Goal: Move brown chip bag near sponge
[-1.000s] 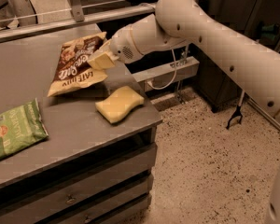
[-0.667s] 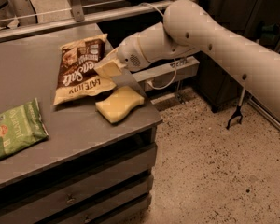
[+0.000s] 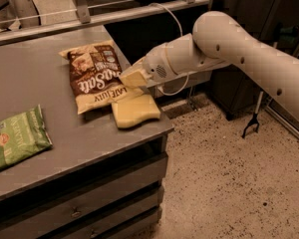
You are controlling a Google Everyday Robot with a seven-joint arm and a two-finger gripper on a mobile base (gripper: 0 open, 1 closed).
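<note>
The brown chip bag (image 3: 95, 76), dark brown with cream edges and white script lettering, lies on the grey table (image 3: 50, 148) near its right edge. Its lower right corner touches the pale yellow sponge (image 3: 135, 111), which sits at the table's right edge. My gripper (image 3: 131, 78) is at the bag's right edge, just above the sponge, and is opening to release the bag's edge. The bag's near edge sits slightly raised, with a shadow under it.
A green chip bag (image 3: 16, 139) lies at the left of the table. Drawers (image 3: 89, 203) run under the tabletop. A rail (image 3: 99, 15) runs along the far side. Speckled floor and a dark cabinet (image 3: 249, 44) are on the right.
My gripper has moved the brown chip bag down and toward the front, from tilted and raised to nearly flat against the sponge. The sponge has turned and shifted slightly right, and the green bag has not moved.
</note>
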